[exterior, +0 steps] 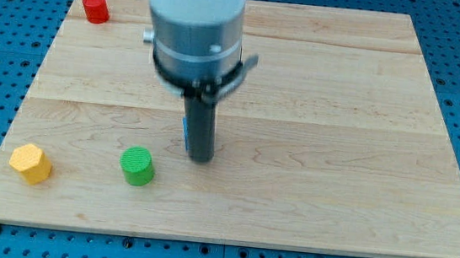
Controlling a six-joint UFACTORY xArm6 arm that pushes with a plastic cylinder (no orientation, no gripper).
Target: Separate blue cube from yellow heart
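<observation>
My tip (200, 157) rests on the wooden board (337, 156) a little left of the middle. A thin sliver of blue (185, 130) shows at the rod's left edge; it is the blue block, almost wholly hidden behind the rod, so its shape cannot be made out. The yellow block (30, 163), with a faceted outline, lies near the board's bottom left corner, far to the left of my tip and of the blue block.
A green cylinder (137, 166) stands just left of and below my tip, between it and the yellow block. A red cylinder (96, 8) stands at the board's top left corner. The arm's grey body (198, 24) hides part of the upper board.
</observation>
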